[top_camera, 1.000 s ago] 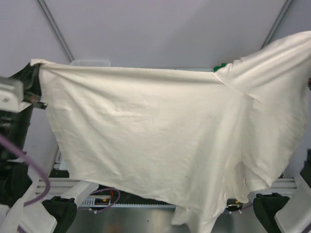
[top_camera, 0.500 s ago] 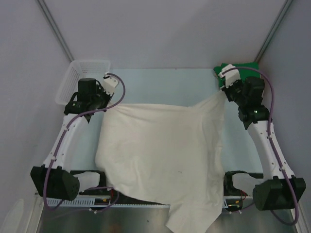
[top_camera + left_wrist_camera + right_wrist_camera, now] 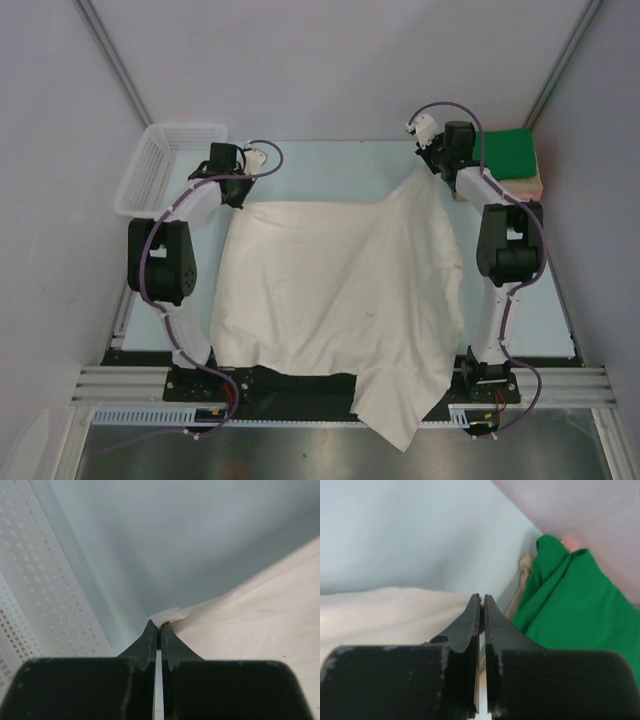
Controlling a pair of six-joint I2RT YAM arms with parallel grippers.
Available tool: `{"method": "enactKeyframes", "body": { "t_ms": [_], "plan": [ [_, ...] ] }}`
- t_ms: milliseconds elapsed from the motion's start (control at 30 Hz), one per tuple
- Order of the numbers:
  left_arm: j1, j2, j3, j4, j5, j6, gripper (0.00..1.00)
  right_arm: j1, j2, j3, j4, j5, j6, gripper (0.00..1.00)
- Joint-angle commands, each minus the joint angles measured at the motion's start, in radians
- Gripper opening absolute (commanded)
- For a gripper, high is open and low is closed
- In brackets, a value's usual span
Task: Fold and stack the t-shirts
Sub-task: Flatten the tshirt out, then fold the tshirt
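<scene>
Spread over the table [image 3: 330,165], one lower corner spilling past the near edge: cream-white t-shirt [image 3: 330,290]. Clamped on its two far corners: left jaws near the white basket [image 3: 150,170], right jaws beside the folded green t-shirt [image 3: 508,152] stacked on the peach-tan t-shirt [image 3: 537,183].

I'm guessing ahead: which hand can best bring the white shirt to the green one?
Probably the right hand: it pinches the white shirt beside the green shirt; the left hand is over by the basket.
</scene>
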Motion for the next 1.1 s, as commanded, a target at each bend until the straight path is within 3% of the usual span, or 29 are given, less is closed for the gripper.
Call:
{"method": "enactKeyframes", "body": {
  "t_ms": [0, 200, 367, 567, 833, 933, 1067],
  "plan": [
    [0.008, 0.076, 0.147, 0.056, -0.055, -0.028, 0.01, -0.009, 0.126, 0.261, 0.034, 0.034, -0.005, 0.0],
    [0.018, 0.199, 0.28, 0.117, -0.179, -0.017, 0.01, 0.002, 0.428, 0.693, -0.08, 0.057, 0.017, 0.0],
    [0.029, 0.285, 0.397, 0.126, -0.222, 0.009, 0.0, 0.014, 0.566, 0.87, -0.056, 0.066, -0.006, 0.0],
    [0.032, 0.383, 0.514, 0.123, -0.233, 0.021, 0.0, 0.025, 0.598, 0.872, 0.048, 0.123, -0.015, 0.0],
    [0.031, 0.422, 0.596, 0.137, -0.247, 0.049, 0.0, 0.003, 0.56, 0.854, 0.066, 0.148, 0.04, 0.0],
    [0.031, 0.416, 0.622, 0.099, -0.236, 0.04, 0.0, 0.005, 0.54, 0.86, 0.032, 0.157, 0.057, 0.0],
    [0.032, 0.328, 0.571, 0.079, -0.207, 0.029, 0.0, 0.012, 0.416, 0.748, -0.015, 0.16, 0.083, 0.0]
  ]
}}
